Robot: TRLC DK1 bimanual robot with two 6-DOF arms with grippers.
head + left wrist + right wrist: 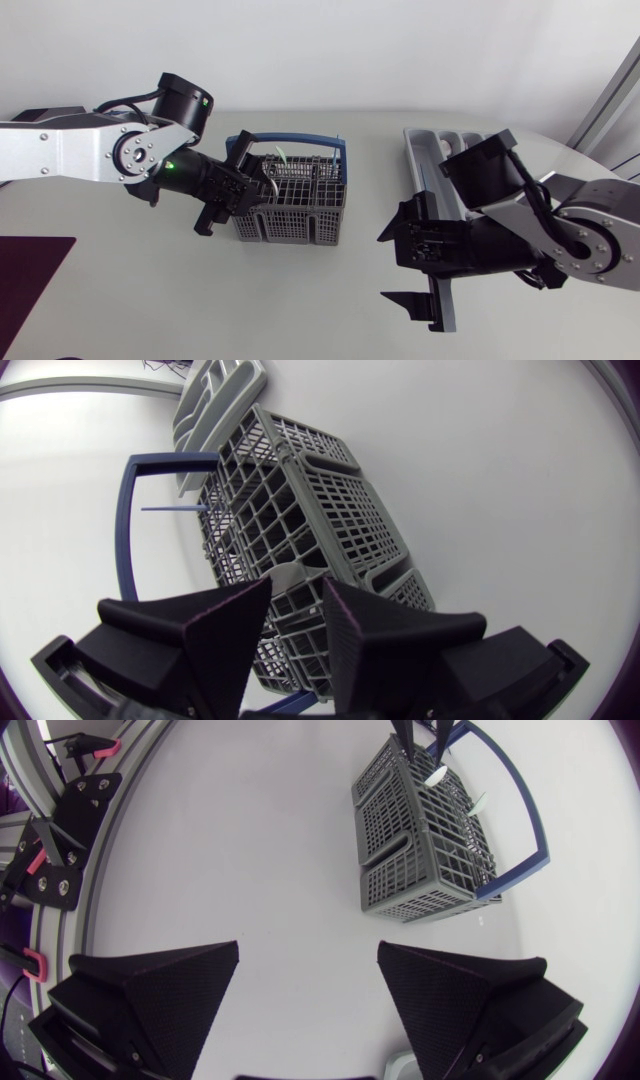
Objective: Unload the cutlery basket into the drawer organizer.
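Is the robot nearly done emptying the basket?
Partway there. Done: some cutlery is already in the slots of the grey plastic drawer organizer. In hand: the left hand is at the grey mesh cutlery basket with the blue handle; the right hand hangs open. Left: light-coloured cutlery stands inside it.

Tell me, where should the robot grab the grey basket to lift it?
Probably by the blue handle, on its long straight bar, coming down from above. The bar is thin, stands clear of the basket walls and spans its width, so a gripper can close across it.
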